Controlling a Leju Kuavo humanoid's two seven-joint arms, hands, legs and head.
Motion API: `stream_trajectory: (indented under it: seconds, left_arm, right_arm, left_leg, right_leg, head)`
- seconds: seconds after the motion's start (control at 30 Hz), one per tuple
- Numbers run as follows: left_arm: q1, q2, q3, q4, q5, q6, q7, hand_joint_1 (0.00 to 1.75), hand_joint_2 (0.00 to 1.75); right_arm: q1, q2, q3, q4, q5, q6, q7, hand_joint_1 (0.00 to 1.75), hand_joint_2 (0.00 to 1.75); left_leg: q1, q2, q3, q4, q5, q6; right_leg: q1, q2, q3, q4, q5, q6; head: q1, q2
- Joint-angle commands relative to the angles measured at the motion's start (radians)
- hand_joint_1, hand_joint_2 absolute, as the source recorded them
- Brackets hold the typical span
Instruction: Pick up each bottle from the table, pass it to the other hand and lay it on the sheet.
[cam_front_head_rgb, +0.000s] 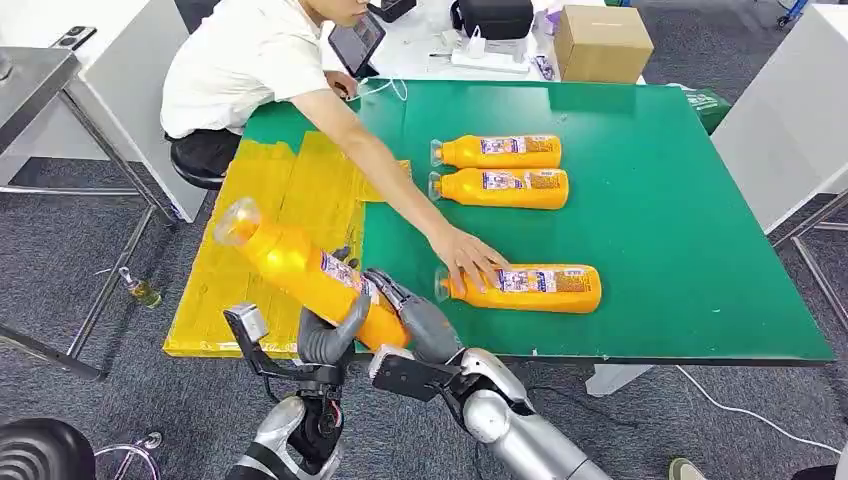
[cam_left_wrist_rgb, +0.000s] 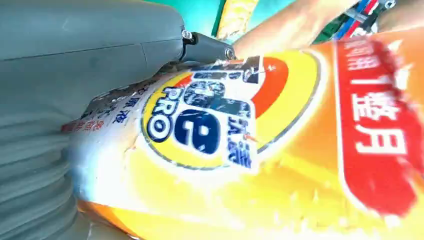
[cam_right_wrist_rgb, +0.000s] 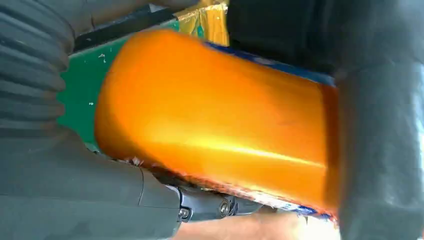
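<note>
The held bottle (cam_front_head_rgb: 305, 275) is glossy orange with a clear pale cap and a label of white, yellow, orange and red with dark blue lettering. Three more orange bottles (cam_front_head_rgb: 500, 152) (cam_front_head_rgb: 502, 187) (cam_front_head_rgb: 525, 288) carry blue-and-white labels, lying on the deep green desk (cam_front_head_rgb: 680, 230). At nine o'clock from them the sheet (cam_front_head_rgb: 300, 200) is bright yellow. The left hand (cam_front_head_rgb: 330, 335) and right hand (cam_front_head_rgb: 420, 320) are grey with darker fingers; the arms are silver. The person (cam_front_head_rgb: 250, 60) wears white. At twelve o'clock sits a brown cardboard box (cam_front_head_rgb: 603, 42).

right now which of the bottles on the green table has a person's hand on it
The bottle nearest the robot: the person's hand rests on its neck end. The two bottles farther back lie untouched.
</note>
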Motion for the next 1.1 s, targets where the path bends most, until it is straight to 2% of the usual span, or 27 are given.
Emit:
stream_trajectory:
  seconds: [0.03,0.07,0.1,0.17,0.3,0.33,0.4,0.43,0.63,0.67,0.7,0.73,0.8,0.83,0.87,0.93,1.0,1.03,1.07,1.1]
  left_arm:
    - [-0.036,-0.003,0.062,-0.016,0.071,-0.059,0.035,1.75,1.75]
    - [-0.032,-0.003,0.063,-0.023,0.071,-0.061,0.036,1.75,1.75]
    - [-0.028,-0.006,0.076,-0.029,0.087,-0.071,0.054,1.75,1.75]
    - [-0.031,0.003,0.104,-0.022,0.127,-0.089,0.083,1.75,1.75]
    - [-0.064,0.012,0.15,0.039,0.121,-0.076,0.091,1.75,1.75]
    - [-0.071,0.02,0.149,0.052,0.093,-0.063,0.086,1.75,1.75]
    - [-0.079,0.03,0.159,0.07,0.057,-0.05,0.075,1.75,1.75]
    - [-0.076,0.041,0.16,0.073,0.024,-0.031,0.077,1.75,1.75]
    - [-0.07,0.045,0.169,0.071,0.019,-0.035,0.078,1.75,1.75]
    - [-0.072,0.055,0.153,0.078,-0.032,0.008,0.091,1.75,1.75]
    - [-0.081,0.077,0.132,0.103,-0.152,0.13,0.084,1.75,1.75]
    - [-0.082,0.079,0.141,0.115,-0.18,0.154,0.073,1.75,1.75]
    - [-0.081,0.085,0.16,0.126,-0.257,0.213,0.042,1.75,1.75]
    - [-0.071,0.09,0.174,0.113,-0.275,0.217,0.038,1.75,1.75]
    - [-0.065,0.092,0.184,0.103,-0.295,0.228,0.042,1.54,1.75]
    - [-0.057,0.097,0.193,0.087,-0.336,0.257,0.052,1.41,1.75]
    - [-0.059,0.102,0.19,0.087,-0.393,0.301,0.053,1.61,1.75]
    - [-0.071,0.11,0.183,0.102,-0.48,0.372,0.054,1.61,1.75]
    - [-0.082,0.119,0.171,0.12,-0.571,0.436,0.057,1.71,1.75]
    - [-0.087,0.124,0.167,0.126,-0.596,0.449,0.058,1.73,1.75]
  right_arm:
    - [0.047,-0.012,0.079,0.07,0.046,-0.024,-0.01,0.0,1.75]
    - [0.048,-0.014,0.078,0.071,0.047,-0.024,-0.011,0.0,1.75]
    - [0.049,-0.015,0.08,0.073,0.077,-0.051,-0.009,0.0,1.75]
    - [0.059,-0.012,0.076,0.077,0.095,-0.077,-0.01,0.0,1.75]
    - [0.08,-0.008,0.053,0.078,0.133,-0.136,-0.019,0.0,1.75]
    - [0.089,-0.01,0.043,0.074,0.15,-0.169,-0.019,0.0,1.75]
    - [0.111,-0.016,0.012,0.057,0.168,-0.221,-0.019,0.0,1.75]
    - [0.129,-0.018,-0.014,0.041,0.195,-0.281,-0.017,0.0,1.75]
    - [0.136,-0.025,-0.023,0.029,0.195,-0.278,-0.017,0.0,1.75]
    - [0.15,-0.017,-0.052,0.021,0.239,-0.351,-0.011,0.0,1.75]
    - [0.171,-0.012,-0.106,0.016,0.346,-0.519,0.021,0.0,1.75]
    - [0.189,-0.019,-0.135,-0.003,0.371,-0.552,0.026,0.0,1.75]
    - [0.29,0.076,-0.424,-0.133,0.524,-0.552,-0.071,0.0,1.75]
    - [0.316,0.121,-0.54,-0.163,0.57,-0.552,-0.135,0.0,1.75]
    - [0.326,0.152,-0.614,-0.19,0.59,-0.552,-0.168,0.0,1.75]
    - [0.335,0.19,-0.709,-0.226,0.61,-0.552,-0.216,0.0,1.75]
    - [0.343,0.227,-0.786,-0.255,0.638,-0.552,-0.26,0.0,1.75]
    - [0.344,0.262,-0.857,-0.27,0.653,-0.552,-0.296,0.0,1.75]
    - [0.342,0.272,-0.88,-0.277,0.666,-0.552,-0.307,0.0,1.75]
    - [0.341,0.274,-0.887,-0.281,0.67,-0.552,-0.307,0.0,1.75]
  left_leg:
    - [0.0,-0.001,0.003,-0.001,-0.001,0.001]
    - [0.001,-0.002,0.008,-0.001,-0.002,0.002]
    - [0.0,-0.001,0.004,-0.001,-0.001,0.001]
    - [0.001,-0.002,0.008,-0.001,-0.003,0.002]
    - [0.001,-0.002,0.007,-0.002,-0.002,0.001]
    - [0.001,-0.001,0.004,-0.001,-0.001,0.001]
    - [0.001,-0.002,0.009,-0.002,-0.002,0.002]
    - [0.0,-0.002,0.003,-0.002,0.0,0.001]
    - [0.0,-0.001,0.003,-0.001,-0.001,0.001]
    - [0.0,0.0,0.008,-0.001,-0.003,0.002]
    - [0.0,0.0,0.006,-0.001,-0.002,0.002]
    - [0.0,0.0,0.004,-0.001,-0.001,0.001]
    - [0.0,-0.002,0.008,-0.002,-0.002,0.002]
    - [0.0,-0.002,0.003,-0.001,-0.001,0.001]
    - [0.0,-0.003,0.005,-0.001,-0.002,0.001]
    - [0.0,0.0,0.003,-0.001,-0.002,0.001]
    - [-0.001,0.0,0.002,0.0,-0.001,0.001]
    - [0.0,0.0,0.004,0.0,-0.002,0.001]
    - [0.0,-0.001,0.006,0.0,-0.003,0.002]
    - [0.0,-0.001,0.002,-0.001,-0.001,0.001]
  right_leg:
    - [0.001,-0.002,0.004,-0.001,-0.001,-0.002]
    - [0.002,-0.004,0.009,-0.002,-0.003,-0.004]
    - [0.001,-0.003,0.004,-0.001,-0.001,-0.002]
    - [0.002,-0.004,0.009,-0.002,-0.003,-0.004]
    - [0.002,-0.004,0.008,-0.002,-0.003,-0.004]
    - [0.001,-0.003,0.005,-0.002,-0.001,-0.003]
    - [0.002,-0.004,0.01,-0.002,-0.003,-0.004]
    - [0.001,-0.003,0.004,-0.002,-0.001,-0.002]
    - [0.001,-0.002,0.004,-0.001,-0.001,-0.002]
    - [0.001,-0.002,0.008,-0.001,-0.003,-0.004]
    - [0.001,-0.002,0.007,-0.001,-0.002,-0.003]
    - [0.001,-0.002,0.005,-0.001,-0.002,-0.002]
    - [0.001,-0.004,0.009,-0.002,-0.003,-0.004]
    - [0.0,-0.004,0.004,-0.001,-0.002,-0.003]
    - [0.001,-0.005,0.007,0.0,-0.003,-0.004]
    - [0.0,-0.001,0.003,0.0,-0.002,-0.003]
    - [0.0,-0.001,0.002,0.001,-0.002,-0.003]
    - [0.001,-0.002,0.005,0.001,-0.003,-0.004]
    - [0.001,-0.003,0.007,0.0,-0.003,-0.004]
    - [0.0,-0.002,0.003,0.0,-0.002,-0.002]
  head:
    - [0.0,0.0]
    - [0.0,0.0]
    - [0.0,0.0]
    - [0.0,0.0]
    - [0.0,0.0]
    - [0.0,0.0]
    - [0.0,0.0]
    - [0.0,0.0]
    - [0.001,0.0]
    - [0.0,0.0]
    - [0.0,0.0]
    - [0.001,0.0]
    - [0.0,0.0]
    - [0.001,0.0]
    - [0.0,0.0]
    - [0.001,0.0]
    - [0.0,0.0]
    - [0.0,0.0]
    - [0.001,0.0]
    - [0.001,0.0]
